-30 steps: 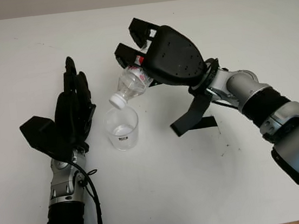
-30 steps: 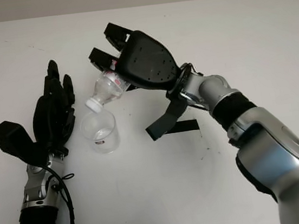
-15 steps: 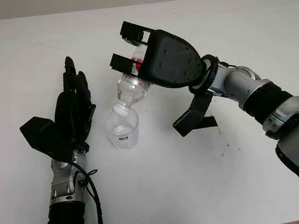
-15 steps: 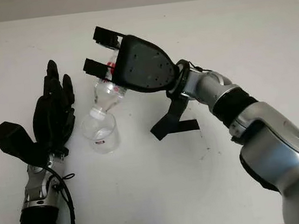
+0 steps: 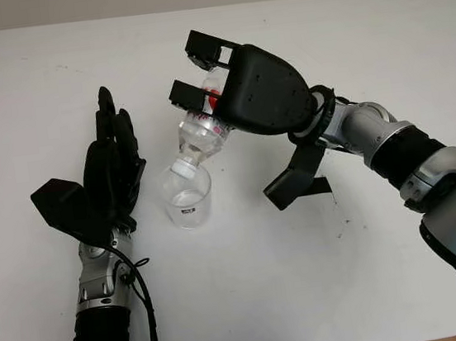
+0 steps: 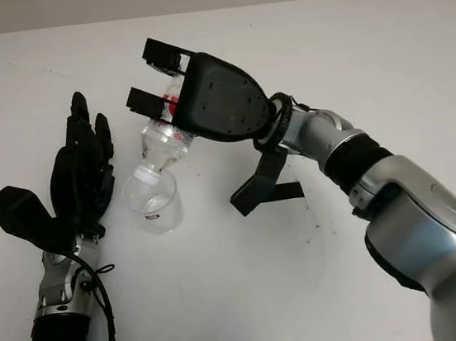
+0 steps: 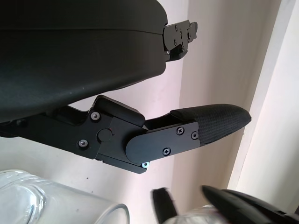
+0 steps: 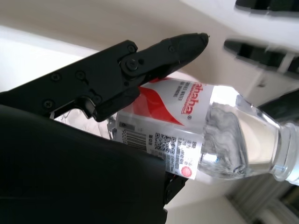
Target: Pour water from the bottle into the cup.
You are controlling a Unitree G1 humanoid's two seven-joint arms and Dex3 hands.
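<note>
My right hand (image 5: 227, 96) grips the bottle (image 5: 198, 132), fingers wrapped round its labelled body, palm shell on top. The bottle's long axis runs down and away from my palm toward the left arm's side, neck lowest. Its mouth sits right at the rim of the cup (image 5: 187, 196), over or just inside the opening; I can't tell if it touches the rim. The white ring at the neck could be a cap or a collar, can't tell which. The right wrist view shows water pooled at the shoulder of the bottle, near the neck, so the tilt is steep enough to feed the mouth. I see no stream.

The cup stands upright on the tabletop (image 5: 373, 269), below and ahead of my right hand's fingers, with no water that I can see in its bottom. My left hand (image 5: 112, 172) is open, just beside the cup on its far side from the right hand, not touching it as far as I can see.

I judge the pour is underway or about to start. What matters next: keep the mouth over the opening while I tip further, since the neck sits close to the cup's near rim.
</note>
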